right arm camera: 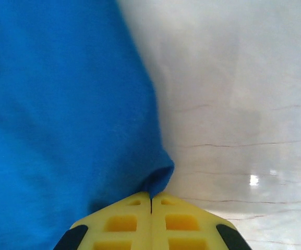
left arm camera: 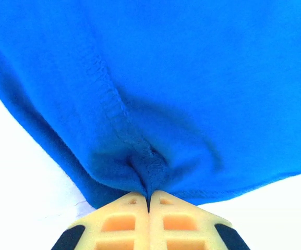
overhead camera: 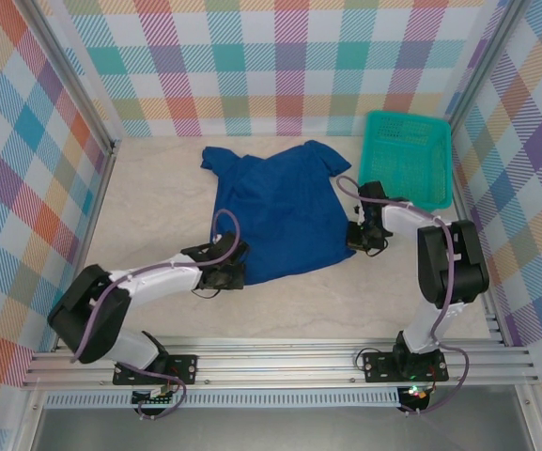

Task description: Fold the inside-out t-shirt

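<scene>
t-shirt [overhead camera: 280,211]: royal blue | basket [overhead camera: 408,155]: teal mesh | fingers [left arm camera: 179,219]: yellow | walls [overhead camera: 252,66]: pastel plaid

Top view is bright and even, with the light falling from overhead. The t-shirt [overhead camera: 280,216] reads a clean royal blue, with only soft, short shadows hugging its near hem. It's sharp all over, though the frame posts [overhead camera: 64,73] far out to either side of the t-shirt lean outward, a touch of wide-angle bend. Left wrist view: the table [left arm camera: 20,172] around the t-shirt is blown out to almost pure white, hardly any grain at all. The hem stitching is crisp and a deep shadow sits in the puckered fold. Right wrist view: the cloth is soft and the weave smeared. Right of the t-shirt there's a small hot glare spot, with faint shade along the fabric's edge.
</scene>
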Available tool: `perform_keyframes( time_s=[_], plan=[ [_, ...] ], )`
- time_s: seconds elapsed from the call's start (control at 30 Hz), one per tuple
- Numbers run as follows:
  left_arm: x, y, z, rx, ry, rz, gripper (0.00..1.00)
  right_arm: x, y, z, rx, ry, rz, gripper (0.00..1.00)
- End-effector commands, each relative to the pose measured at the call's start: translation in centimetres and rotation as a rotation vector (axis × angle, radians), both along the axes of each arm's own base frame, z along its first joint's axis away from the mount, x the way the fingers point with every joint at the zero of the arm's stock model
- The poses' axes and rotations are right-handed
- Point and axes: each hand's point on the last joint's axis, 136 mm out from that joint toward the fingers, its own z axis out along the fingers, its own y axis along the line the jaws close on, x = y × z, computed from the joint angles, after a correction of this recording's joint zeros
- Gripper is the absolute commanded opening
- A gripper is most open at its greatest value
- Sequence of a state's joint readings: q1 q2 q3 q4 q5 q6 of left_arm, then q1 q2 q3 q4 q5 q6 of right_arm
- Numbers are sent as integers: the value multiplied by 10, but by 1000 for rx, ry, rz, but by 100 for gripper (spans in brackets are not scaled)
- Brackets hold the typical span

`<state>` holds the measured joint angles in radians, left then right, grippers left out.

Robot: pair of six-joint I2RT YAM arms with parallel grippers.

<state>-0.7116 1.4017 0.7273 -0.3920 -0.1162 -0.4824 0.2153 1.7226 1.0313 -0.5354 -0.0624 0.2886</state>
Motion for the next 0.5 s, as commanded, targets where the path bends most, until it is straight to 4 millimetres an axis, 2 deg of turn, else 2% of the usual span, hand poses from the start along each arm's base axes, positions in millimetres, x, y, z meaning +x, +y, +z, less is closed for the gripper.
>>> perform_keyframes(
  time_s=[0.0,0.13,0.23,0.33,0.4,0.47],
  plan=[
    [21,-5,61,-132,-175,34,0,28,24,68,141,-250,33,0],
    [38,-3,131,-303,-322,67,0,37,26,138,170,-423,55,0],
    [51,6,195,-389,-466,84,0,39,26,197,179,-553,75,0],
    [58,18,258,-445,-613,107,0,39,25,266,192,-702,96,0],
    [58,26,300,-457,-715,114,0,35,26,317,212,-814,108,0],
    [57,34,336,-464,-804,126,0,29,24,358,224,-912,112,0]
  ],
)
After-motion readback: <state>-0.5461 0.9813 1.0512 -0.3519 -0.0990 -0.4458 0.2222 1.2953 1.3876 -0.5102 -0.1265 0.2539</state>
